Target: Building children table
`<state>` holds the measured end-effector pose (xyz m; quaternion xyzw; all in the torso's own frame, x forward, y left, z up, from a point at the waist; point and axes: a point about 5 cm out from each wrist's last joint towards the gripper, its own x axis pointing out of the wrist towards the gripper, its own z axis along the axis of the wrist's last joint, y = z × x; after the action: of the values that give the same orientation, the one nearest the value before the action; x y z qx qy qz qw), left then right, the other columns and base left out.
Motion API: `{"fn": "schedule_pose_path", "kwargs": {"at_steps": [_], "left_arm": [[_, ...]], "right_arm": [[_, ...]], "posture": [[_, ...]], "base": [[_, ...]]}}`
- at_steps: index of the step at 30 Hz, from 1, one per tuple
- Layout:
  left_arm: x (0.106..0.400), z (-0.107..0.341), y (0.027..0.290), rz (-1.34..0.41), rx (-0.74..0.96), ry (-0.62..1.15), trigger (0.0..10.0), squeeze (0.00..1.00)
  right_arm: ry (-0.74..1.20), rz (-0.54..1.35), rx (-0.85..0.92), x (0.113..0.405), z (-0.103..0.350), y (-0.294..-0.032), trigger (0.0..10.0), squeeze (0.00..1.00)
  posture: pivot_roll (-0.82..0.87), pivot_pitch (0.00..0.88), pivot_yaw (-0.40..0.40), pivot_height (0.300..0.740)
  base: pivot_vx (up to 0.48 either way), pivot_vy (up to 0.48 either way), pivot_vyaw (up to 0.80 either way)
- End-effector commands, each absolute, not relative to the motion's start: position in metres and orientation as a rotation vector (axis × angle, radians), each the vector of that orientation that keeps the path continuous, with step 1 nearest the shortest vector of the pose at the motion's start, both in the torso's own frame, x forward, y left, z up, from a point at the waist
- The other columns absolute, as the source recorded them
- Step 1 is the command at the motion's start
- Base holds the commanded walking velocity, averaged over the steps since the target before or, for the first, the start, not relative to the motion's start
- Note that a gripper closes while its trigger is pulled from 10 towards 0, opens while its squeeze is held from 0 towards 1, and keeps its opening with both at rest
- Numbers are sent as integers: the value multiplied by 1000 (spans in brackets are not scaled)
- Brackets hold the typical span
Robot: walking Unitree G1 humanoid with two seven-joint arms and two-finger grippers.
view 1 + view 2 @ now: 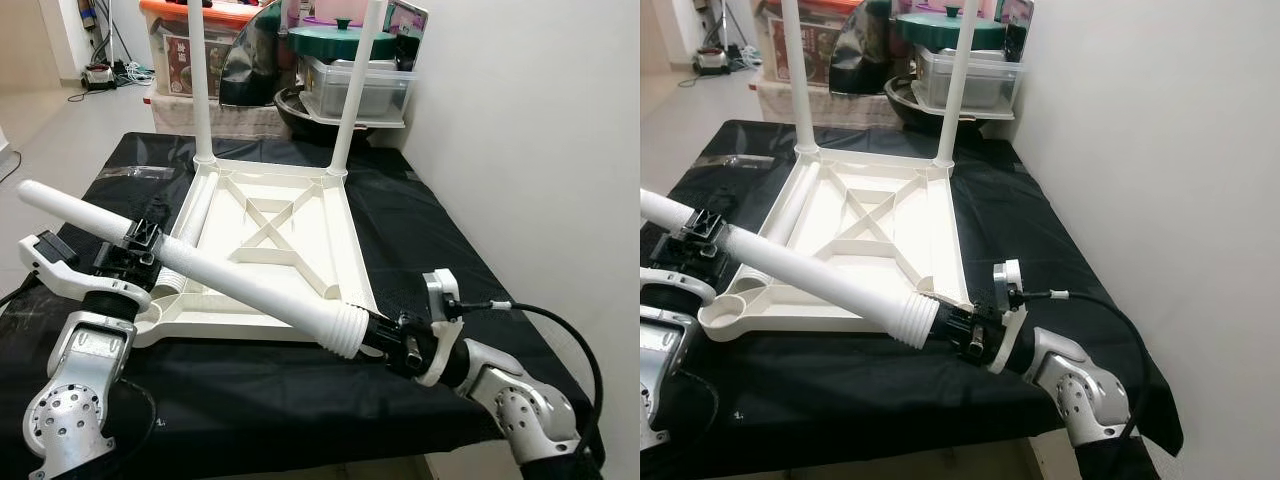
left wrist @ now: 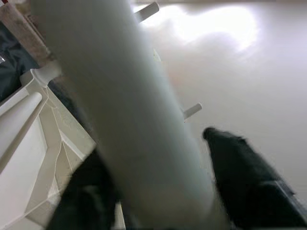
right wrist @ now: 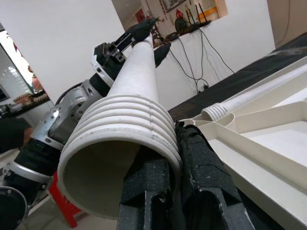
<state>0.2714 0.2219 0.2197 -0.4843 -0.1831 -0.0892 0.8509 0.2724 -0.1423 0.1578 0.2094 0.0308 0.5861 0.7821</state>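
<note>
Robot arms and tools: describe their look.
Both arms are silver metal with perforated round joint housings and white plastic wrist shells. The left tool and the right tool each have two long black fingers, textured like fabric up close. A black cable with a white connector loops from the right wrist.
</note>
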Motion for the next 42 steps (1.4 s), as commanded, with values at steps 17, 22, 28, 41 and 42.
{"fn": "schedule_pose_path", "kwargs": {"at_steps": [17, 22, 28, 41, 42], "left_arm": [[265, 230, 219, -183, -991, -458, 0, 0], [264, 232, 221, -165, -996, -473, 0, 0], [263, 232, 223, -145, -993, -483, 0, 0], [268, 228, 198, -228, -916, -425, 0, 0], [268, 228, 196, -233, -903, -421, 0, 0]], "right_arm": [[215, 935, 286, 303, 137, -168, 10000, 1000], [254, 989, 234, 295, 136, -185, 10000, 1000], [283, 988, 173, 289, 135, -207, 10000, 1000], [112, 892, -15, 347, 239, -142, 10000, 0], [131, 961, -18, 342, 240, -127, 10000, 0]], "posture": [[70, 0, -130, 740], [66, 0, -142, 740], [66, 0, -146, 740], [67, 0, -135, 740], [67, 0, -135, 740]], "base": [[0, 0, 0], [0, 0, 0], [0, 0, 0], [0, 0, 0], [0, 0, 0]]}}
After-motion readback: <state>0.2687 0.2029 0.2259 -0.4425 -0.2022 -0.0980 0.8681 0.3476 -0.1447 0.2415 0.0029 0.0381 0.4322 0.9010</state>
